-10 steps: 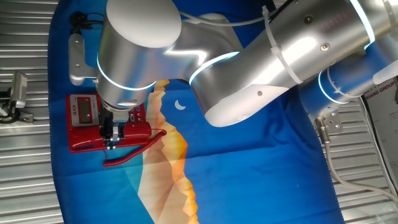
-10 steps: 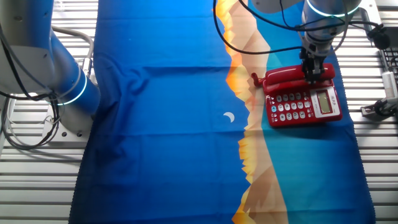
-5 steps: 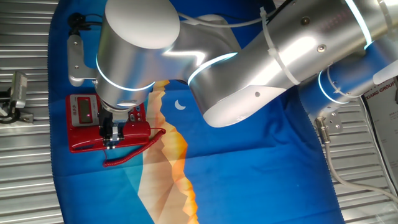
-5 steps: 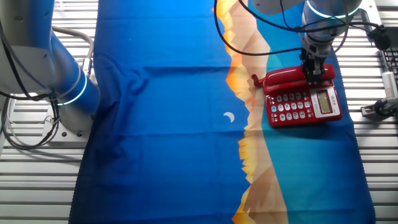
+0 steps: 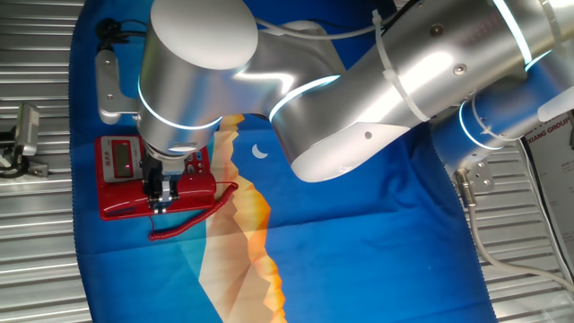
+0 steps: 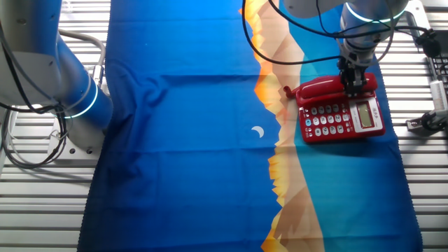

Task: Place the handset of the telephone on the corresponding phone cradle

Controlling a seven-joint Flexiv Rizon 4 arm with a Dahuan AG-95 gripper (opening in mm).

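The handset (image 6: 323,89) lies along the upper edge of the telephone (image 6: 343,117) in the upper right of the other fixed view, a glossy red bar running roughly left to right with its left end slightly lower. In one fixed view the handset (image 5: 193,191) sits at the lower edge of the telephone (image 5: 121,166), at the left of the frame. It appears to rest on the phone cradle (image 6: 336,99), which it almost wholly covers; whether it is fully seated cannot be told. Its red coiled cord (image 5: 188,222) trails from the handset's right end down to the lower left across the cloth in one fixed view.

The end effector (image 6: 353,85) comes down from above onto the right part of the handset, its dark fingers closed on the bar's two long sides. In one fixed view the end effector (image 5: 160,199) shows the same grip below the arm's big silver joint.

The telephone's grey-green screen (image 6: 365,115) and its rows of round buttons (image 6: 325,122) lie just below the handset in the other fixed view.

All of this rests on a blue cloth with an orange mountain print (image 6: 210,140), spread over a ribbed metal counter (image 6: 28,203). The silver arm (image 5: 377,81) fills the upper part of one fixed view.
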